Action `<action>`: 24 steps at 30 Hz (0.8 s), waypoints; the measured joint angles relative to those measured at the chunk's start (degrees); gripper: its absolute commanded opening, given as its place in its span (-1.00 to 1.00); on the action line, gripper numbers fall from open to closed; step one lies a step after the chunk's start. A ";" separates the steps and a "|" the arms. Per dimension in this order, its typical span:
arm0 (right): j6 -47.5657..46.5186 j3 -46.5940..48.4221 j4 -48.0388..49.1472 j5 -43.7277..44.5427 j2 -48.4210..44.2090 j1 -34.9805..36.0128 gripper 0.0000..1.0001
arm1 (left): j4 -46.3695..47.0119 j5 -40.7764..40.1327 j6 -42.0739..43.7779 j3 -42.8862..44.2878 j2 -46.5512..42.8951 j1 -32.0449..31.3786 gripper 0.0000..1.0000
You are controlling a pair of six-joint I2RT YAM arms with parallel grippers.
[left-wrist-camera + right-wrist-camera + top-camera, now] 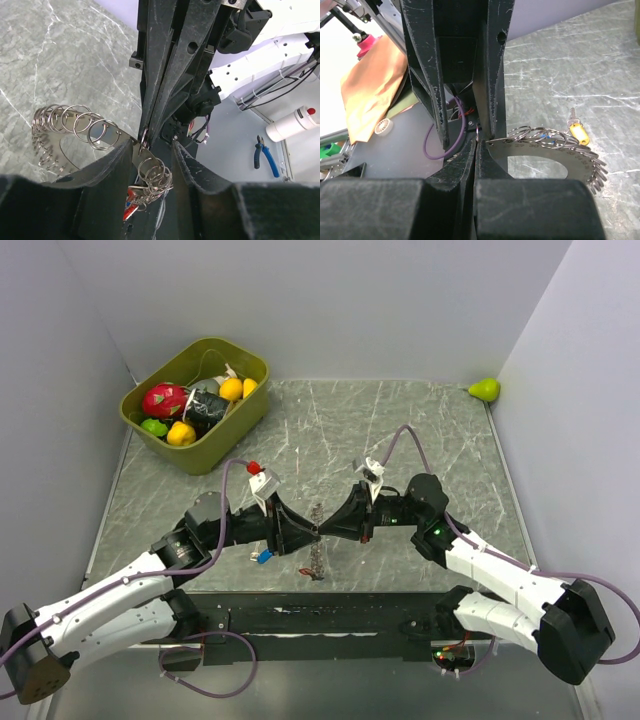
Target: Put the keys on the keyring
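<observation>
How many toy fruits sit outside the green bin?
1: a green pear at the far right corner of the table. Others could be hidden under the arms.

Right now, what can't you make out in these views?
Top view: silvery metal keyring too small for detail.
Left wrist view: red-and-blue-headed keys half hidden behind left end effector.
Right wrist view: yellow-headed key small, partly behind keyring's loops.

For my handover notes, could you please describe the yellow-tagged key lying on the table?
Start at the marble table, then find the metal keyring bristling with small rings. Just past its rings lies a key; its yellow tag sets it apart from the rings.
</observation>
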 measured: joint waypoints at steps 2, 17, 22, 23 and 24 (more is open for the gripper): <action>-0.15 0.00 -0.11 -0.02 -0.20 0.00 -1.00 | -0.59 -0.04 0.04 0.33 0.00 0.00 -0.16; -0.28 0.00 -0.70 -0.46 -0.28 0.00 -0.92 | -2.47 -0.79 1.57 0.52 -0.72 0.00 -0.98; 0.35 0.00 -0.61 -0.17 -0.33 0.00 0.36 | -2.47 -1.07 2.14 0.50 -0.87 0.00 -0.98; 0.20 -0.02 -0.44 0.07 -0.57 0.00 0.49 | -2.49 -1.31 2.32 0.44 -1.03 0.00 -0.98; 0.33 -0.04 -0.39 0.48 -0.98 0.00 0.60 | -2.49 -1.70 2.51 0.31 -1.38 0.00 -0.98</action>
